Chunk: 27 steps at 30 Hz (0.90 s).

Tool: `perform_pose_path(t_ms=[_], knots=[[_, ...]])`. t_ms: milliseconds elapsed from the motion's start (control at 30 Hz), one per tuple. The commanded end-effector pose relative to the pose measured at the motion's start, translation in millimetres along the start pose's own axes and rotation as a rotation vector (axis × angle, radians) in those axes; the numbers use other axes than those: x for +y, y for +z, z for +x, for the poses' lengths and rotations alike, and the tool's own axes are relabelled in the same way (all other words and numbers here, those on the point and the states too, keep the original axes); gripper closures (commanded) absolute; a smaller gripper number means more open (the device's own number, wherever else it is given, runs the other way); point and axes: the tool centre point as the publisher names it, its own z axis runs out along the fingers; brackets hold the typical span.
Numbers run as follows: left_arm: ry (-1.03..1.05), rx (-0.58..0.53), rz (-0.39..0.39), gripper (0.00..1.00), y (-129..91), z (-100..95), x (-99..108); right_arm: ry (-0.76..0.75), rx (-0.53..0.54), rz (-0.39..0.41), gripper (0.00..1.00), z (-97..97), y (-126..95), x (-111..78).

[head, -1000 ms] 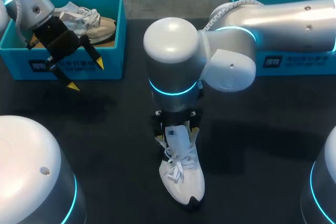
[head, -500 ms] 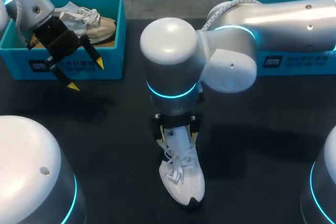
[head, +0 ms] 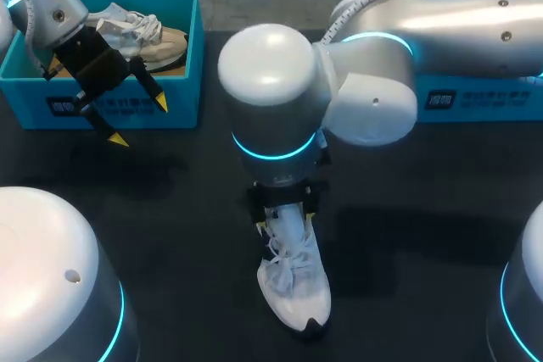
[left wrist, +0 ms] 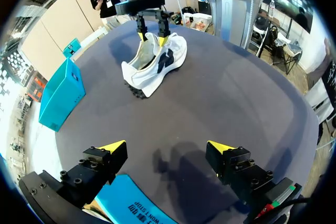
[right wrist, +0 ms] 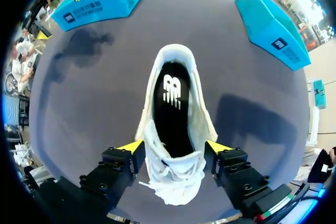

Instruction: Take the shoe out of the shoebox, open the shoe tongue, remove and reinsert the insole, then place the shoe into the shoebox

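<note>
Beside the left shoebox [head: 182, 82], left gripper [head: 140, 123] hangs open; right gripper [right wrist: 174, 146] straddles the white shoe [head: 295, 286], spread.

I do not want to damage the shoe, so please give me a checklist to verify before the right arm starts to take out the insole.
1. Shoe out of the box: ok. The white shoe stands on its sole on the table.
2. Insole reachable: ok. The dark insole shows through the shoe's opening.
3. Right gripper in place: ok. It is open, with one finger on each side of the shoe.
4. Left gripper out of the way: ok. It is open and empty, by the left shoebox.
5. Right shoebox free for the return: cannot tell. The right arm hides its inside.
</note>
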Motion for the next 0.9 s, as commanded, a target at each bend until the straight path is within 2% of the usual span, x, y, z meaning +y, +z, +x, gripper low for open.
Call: perform_pose_path(t_ms=[33,167,367,433,500,533,700,900], knots=[[0.000,0.005,-0.001,0.00,-0.7,-0.7,0.4,0.012,-0.010,-0.007,0.34,-1.1,-13.7,-0.7],[0.000,0.005,-0.001,0.00,-0.7,-0.7,0.4,0.023,-0.011,-0.010,0.38,0.2,-20.8,-5.1],[0.000,0.005,-0.001,0.00,-0.7,-0.7,0.4,0.032,-0.019,-0.015,0.36,3.8,-28.6,-12.6],[0.000,0.005,-0.001,0.00,-0.7,-0.7,0.4,0.032,-0.023,-0.017,0.40,5.1,-30.3,-14.0],[0.000,0.005,-0.001,0.00,-0.7,-0.7,0.4,0.029,-0.026,-0.015,0.50,6.5,-30.5,-15.3],[0.000,0.005,-0.001,0.00,-0.7,-0.7,0.4,0.026,-0.027,-0.012,0.51,7.5,-29.6,-16.0],[0.000,0.005,-0.001,0.00,-0.7,-0.7,0.4,0.020,-0.024,-0.009,0.54,10.8,-28.9,-17.4],[0.000,0.005,-0.001,0.00,-0.7,-0.7,0.4,0.018,-0.024,0.010,0.55,11.2,-26.4,-28.4]])
